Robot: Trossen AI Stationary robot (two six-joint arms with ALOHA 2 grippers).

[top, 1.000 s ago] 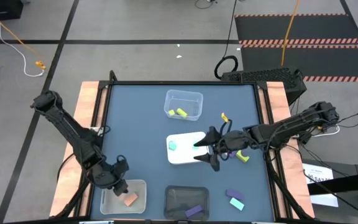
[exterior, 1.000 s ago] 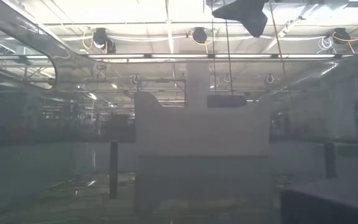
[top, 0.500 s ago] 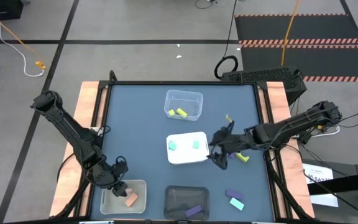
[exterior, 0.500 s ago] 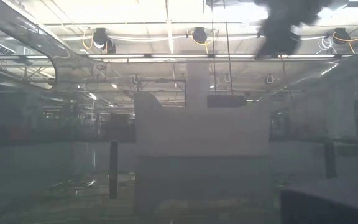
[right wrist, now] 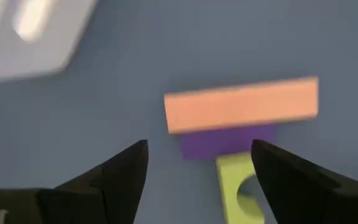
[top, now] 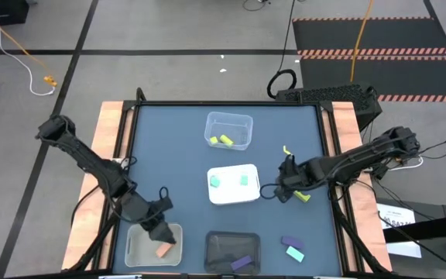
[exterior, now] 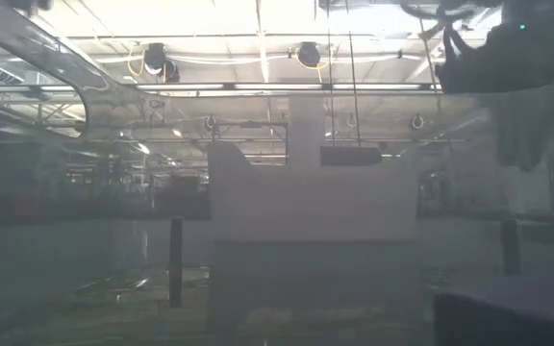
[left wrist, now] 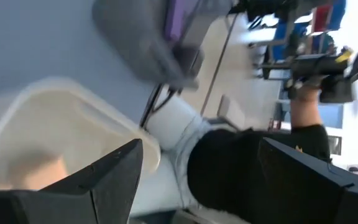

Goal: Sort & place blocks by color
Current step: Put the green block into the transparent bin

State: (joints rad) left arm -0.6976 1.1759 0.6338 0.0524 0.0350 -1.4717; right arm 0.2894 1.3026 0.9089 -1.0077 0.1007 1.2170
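Note:
My left gripper (top: pixel 165 231) hangs open over the clear near-left tray (top: pixel 134 249), where a salmon block (top: pixel 163 250) lies on the floor; in the left wrist view that block (left wrist: pixel 36 171) shows beside one finger, untouched. My right gripper (top: pixel 276 191) is open just right of the white tray (top: pixel 233 195), which holds two teal blocks (top: pixel 215 181). Ahead of its fingers in the right wrist view lie a salmon bar (right wrist: pixel 241 104), a purple block (right wrist: pixel 229 142) and a yellow-green block (right wrist: pixel 241 186), touching one another on the table.
A clear tray (top: pixel 229 120) at the far middle holds yellow-green blocks (top: pixel 224 140). A black tray (top: pixel 221 246) at the near edge holds a purple block (top: pixel 241 263). Loose purple (top: pixel 293 243), teal (top: pixel 294 253) and yellow-green (top: pixel 287 151) blocks lie on the right side.
My left gripper has let a salmon block go into the near-left clear tray and swung a little toward the table's right over it. My right gripper has drawn away from the white tray toward the right edge and turned, leaving a teal block on that tray.

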